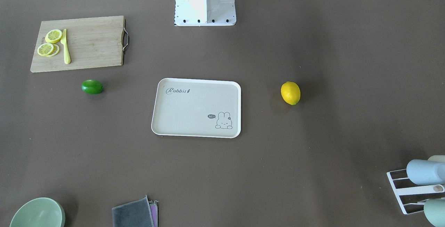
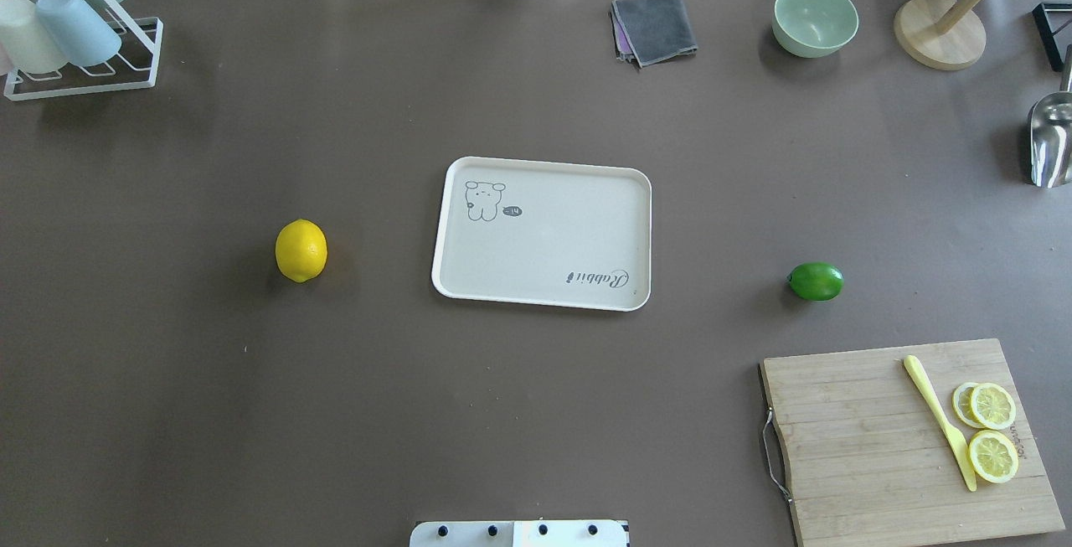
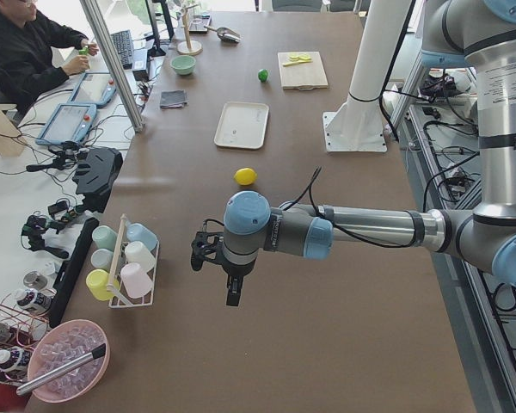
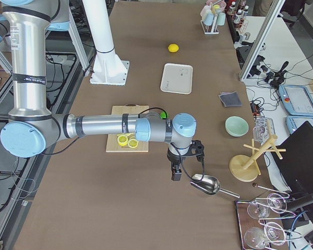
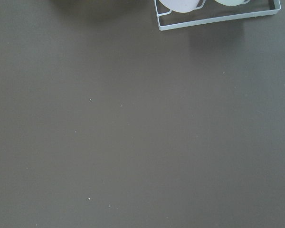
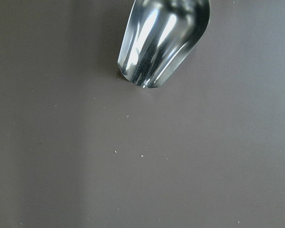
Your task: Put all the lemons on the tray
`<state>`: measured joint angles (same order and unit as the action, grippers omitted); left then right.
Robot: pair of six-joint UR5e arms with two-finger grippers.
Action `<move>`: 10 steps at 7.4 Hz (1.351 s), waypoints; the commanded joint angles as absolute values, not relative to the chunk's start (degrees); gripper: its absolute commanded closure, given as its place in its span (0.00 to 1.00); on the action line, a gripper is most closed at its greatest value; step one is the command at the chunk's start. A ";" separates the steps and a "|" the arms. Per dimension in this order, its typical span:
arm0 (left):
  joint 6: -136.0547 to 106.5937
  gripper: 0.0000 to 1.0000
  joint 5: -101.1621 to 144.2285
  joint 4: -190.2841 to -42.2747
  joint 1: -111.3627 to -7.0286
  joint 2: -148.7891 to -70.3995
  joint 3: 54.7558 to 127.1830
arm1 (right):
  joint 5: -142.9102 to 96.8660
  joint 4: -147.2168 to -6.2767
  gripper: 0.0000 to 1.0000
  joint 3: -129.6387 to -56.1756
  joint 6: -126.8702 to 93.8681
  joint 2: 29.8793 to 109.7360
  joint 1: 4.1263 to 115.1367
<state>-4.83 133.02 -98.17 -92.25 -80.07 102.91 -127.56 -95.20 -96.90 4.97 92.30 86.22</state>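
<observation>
In the overhead view the tray (image 2: pixel 553 229) sits mid-frame; the yellow lemon (image 2: pixel 301 250) lies on the desk (image 2: pixel 536 413) to its left, long axis up-down, and the green lemon (image 2: pixel 815 281) to its right, lying crosswise. The left gripper (image 3: pixel 232 297) hangs by the cup rack (image 3: pixel 125 262), nearer the yellow one, and the right gripper (image 4: pixel 176 176), by the metal scoop (image 4: pixel 206 184), is nearer the green. Whether either's fingers are released or clenched, I cannot tell.

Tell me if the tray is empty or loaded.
Empty: the tray bears only its print; yellow lemon and green lemon lie off it.

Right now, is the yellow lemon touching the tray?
Apart. The overhead view shows bare table between the yellow lemon and the tray.
</observation>
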 commanded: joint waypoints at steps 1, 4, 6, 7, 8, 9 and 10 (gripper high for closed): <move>-4.83 0.02 133.15 -98.26 -92.20 -80.24 103.18 | -127.97 -95.19 0.00 -96.94 4.83 92.37 86.22; -4.83 0.02 133.07 -98.35 -92.20 -80.77 102.75 | -127.97 -95.19 0.00 -96.86 4.92 92.55 86.22; -4.83 0.02 133.07 -98.35 -92.20 -80.86 102.66 | -128.06 -95.19 0.00 -97.21 4.92 92.90 86.22; -4.75 0.02 133.07 -98.35 -92.11 -80.86 102.66 | -128.06 -95.19 0.00 -97.29 5.01 92.99 86.22; -4.75 0.02 133.07 -98.35 -92.11 -80.86 102.66 | -128.06 -95.19 0.00 -97.29 5.01 92.99 86.22; -4.83 0.02 132.98 -98.35 -92.11 -80.95 102.66 | -128.06 -95.10 0.00 -97.29 5.01 92.90 86.22; -4.83 0.02 133.07 -98.35 -92.11 -81.21 102.66 | -128.06 -95.18 0.00 -97.29 5.01 92.90 86.22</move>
<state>-4.80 133.03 -98.35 -92.12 -80.99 102.66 -128.06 -95.15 -97.28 5.01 92.93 86.22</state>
